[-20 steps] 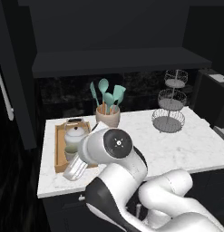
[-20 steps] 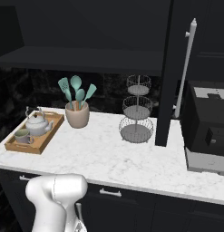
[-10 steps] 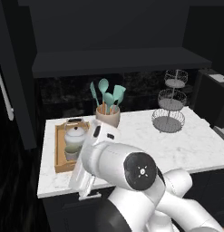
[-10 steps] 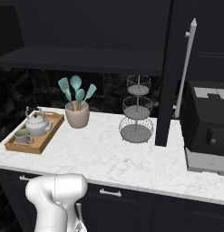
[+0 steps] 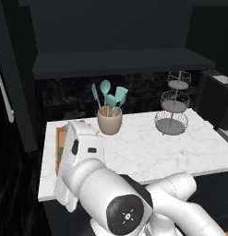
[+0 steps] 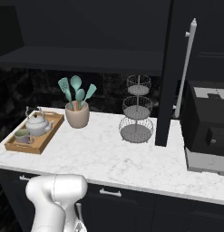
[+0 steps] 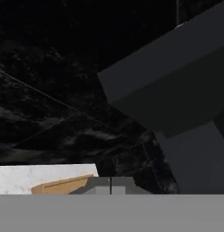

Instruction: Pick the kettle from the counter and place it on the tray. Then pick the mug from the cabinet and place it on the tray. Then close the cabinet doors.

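Observation:
In the right base view the pale kettle (image 6: 38, 124) and the small mug (image 6: 23, 136) stand together on the wooden tray (image 6: 50, 129) at the left end of the marble counter (image 6: 109, 158). Both cabinet doors stand open: the left one (image 5: 18, 101) with its silver bar, the right one (image 6: 174, 77). Between them lies the dark cabinet shelf (image 6: 86, 59). My gripper (image 7: 111, 186) is shut with nothing in it, low and left of the counter, facing a tray corner (image 7: 63, 185) and a dark cabinet panel (image 7: 177, 86). My arm hides most of the tray (image 5: 59, 147) in the left base view.
A tan pot of teal utensils (image 6: 78, 113) stands behind the tray's right end. A three-tier wire stand (image 6: 138, 111) sits mid-counter. A dark boxy appliance (image 6: 208, 127) fills the counter's right end. Dark drawers (image 6: 109, 195) run under the slab.
In the left base view my arm has swung up and closer to the camera, now covering the kettle and most of the tray. The counter things have not moved.

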You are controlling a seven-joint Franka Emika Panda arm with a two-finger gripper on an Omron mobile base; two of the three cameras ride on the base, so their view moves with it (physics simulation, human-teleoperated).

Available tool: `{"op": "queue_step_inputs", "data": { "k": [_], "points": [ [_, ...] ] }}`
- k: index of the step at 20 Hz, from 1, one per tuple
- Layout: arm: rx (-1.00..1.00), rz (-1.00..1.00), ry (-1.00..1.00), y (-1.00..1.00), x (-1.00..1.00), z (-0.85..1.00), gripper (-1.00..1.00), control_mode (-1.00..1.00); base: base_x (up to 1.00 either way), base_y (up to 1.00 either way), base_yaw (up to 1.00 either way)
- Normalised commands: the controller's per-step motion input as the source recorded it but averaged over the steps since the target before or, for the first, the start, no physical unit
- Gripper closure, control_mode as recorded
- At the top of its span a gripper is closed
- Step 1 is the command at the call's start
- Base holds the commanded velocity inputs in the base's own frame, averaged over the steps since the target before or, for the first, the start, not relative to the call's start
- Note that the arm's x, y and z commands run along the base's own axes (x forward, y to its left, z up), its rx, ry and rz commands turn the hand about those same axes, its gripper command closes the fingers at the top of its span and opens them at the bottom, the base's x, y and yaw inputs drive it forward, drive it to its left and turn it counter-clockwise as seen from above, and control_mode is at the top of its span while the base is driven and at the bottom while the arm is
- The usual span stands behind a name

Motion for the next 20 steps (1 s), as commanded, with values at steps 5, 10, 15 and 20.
{"op": "queue_step_inputs", "data": {
  "k": [5,10,15,20],
  "points": [
    [-0.05,0.00,-0.07,0.11,-0.15,0.31,1.00,-1.00,0.00,0.00,0.00],
    [-0.03,0.03,-0.18,0.00,-0.30,0.26,1.00,-1.00,0.00,0.00,0.00],
    [-0.02,0.05,-0.11,0.12,-0.25,0.25,1.00,-1.00,0.00,0.00,0.00],
    [-0.01,0.04,-0.02,0.31,-0.03,0.23,1.00,-1.00,0.00,0.00,0.00]
  ]
}}
